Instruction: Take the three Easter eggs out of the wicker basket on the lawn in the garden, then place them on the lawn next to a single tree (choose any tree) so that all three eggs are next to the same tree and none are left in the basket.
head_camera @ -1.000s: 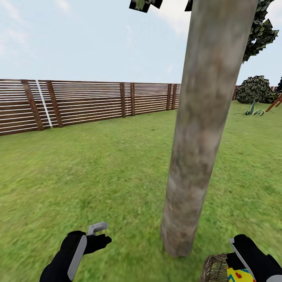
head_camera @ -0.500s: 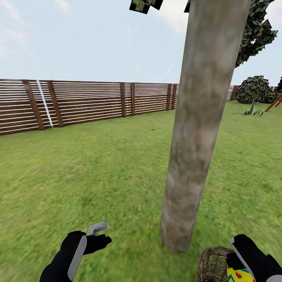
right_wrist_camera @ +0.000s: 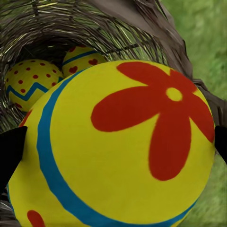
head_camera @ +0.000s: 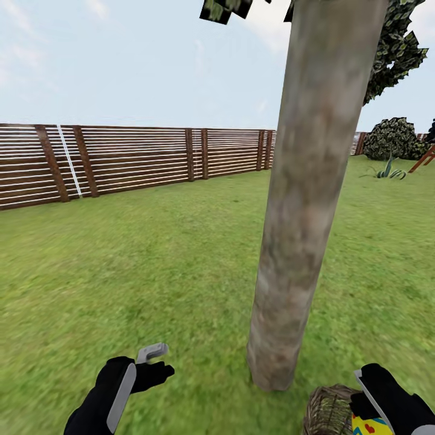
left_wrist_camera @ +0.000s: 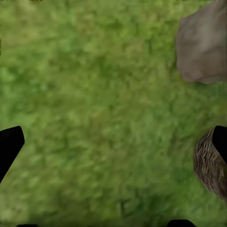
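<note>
**A:** So where's everything at? All I've got is the thick pale grey-brown mottled tree trunk standing right of centre on the mottled green lawn, with the brown horizontal-slat wooden fence running along the back.

**B:** Look low on the robot's right side. The small round brown woven wicker basket sits on the grass just beside the foot of the trunk. The black right gripper is right over it, clamped on a big yellow egg with a red flower and a blue band. In the right wrist view that egg sits between the two dark fingertips at the basket's mouth.

**A:** And the other two?

**B:** Down inside the basket: a yellow egg with red dots and a blue-green zigzag, and right beside it a yellow egg with red hearts and a blue stripe.

**A:** Left arm?

**B:** The black left gripper hangs over bare grass, fingers spread wide, holding nothing. Its wrist camera catches the trunk base and the basket's edge.
</note>
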`<state>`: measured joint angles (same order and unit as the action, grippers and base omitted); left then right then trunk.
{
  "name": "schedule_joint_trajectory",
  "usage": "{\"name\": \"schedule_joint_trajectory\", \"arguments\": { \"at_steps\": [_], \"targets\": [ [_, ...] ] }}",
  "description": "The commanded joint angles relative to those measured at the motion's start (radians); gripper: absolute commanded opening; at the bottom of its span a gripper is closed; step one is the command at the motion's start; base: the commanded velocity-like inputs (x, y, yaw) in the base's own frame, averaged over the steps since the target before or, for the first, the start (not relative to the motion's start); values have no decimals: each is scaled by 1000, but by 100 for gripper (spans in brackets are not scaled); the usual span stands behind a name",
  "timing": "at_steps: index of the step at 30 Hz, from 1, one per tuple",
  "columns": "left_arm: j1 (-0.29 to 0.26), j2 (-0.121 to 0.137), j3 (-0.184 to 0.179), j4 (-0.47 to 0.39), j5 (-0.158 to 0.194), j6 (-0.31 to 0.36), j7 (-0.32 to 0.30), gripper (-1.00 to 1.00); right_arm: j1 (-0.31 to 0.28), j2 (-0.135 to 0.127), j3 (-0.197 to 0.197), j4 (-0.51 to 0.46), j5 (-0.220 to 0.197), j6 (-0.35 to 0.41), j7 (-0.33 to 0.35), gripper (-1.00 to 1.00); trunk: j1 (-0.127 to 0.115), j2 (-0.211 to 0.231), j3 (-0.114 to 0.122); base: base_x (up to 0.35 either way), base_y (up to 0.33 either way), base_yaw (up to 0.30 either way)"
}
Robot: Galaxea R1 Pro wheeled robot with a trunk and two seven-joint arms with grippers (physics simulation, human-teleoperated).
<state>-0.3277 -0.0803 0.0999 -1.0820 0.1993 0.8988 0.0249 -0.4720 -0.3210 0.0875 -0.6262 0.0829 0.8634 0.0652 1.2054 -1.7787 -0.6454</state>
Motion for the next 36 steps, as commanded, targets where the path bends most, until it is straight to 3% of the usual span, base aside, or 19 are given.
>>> {"name": "schedule_joint_trajectory", "arguments": {
  "at_steps": [1,27,36],
  "targets": [
    [-1,-1,3,-1,6,5,3,100,0,-1,5,-1,9,5,7,-100,-4,7,2,0,0,0],
    [-1,-1,3,-2,6,5,2,100,0,0,5,-1,8,5,7,-100,-104,189,84,0,0,-1],
    [-1,-1,3,-2,6,5,1,100,0,0,5,-1,6,5,7,-100,-138,252,118,0,0,-232]
  ]
}}
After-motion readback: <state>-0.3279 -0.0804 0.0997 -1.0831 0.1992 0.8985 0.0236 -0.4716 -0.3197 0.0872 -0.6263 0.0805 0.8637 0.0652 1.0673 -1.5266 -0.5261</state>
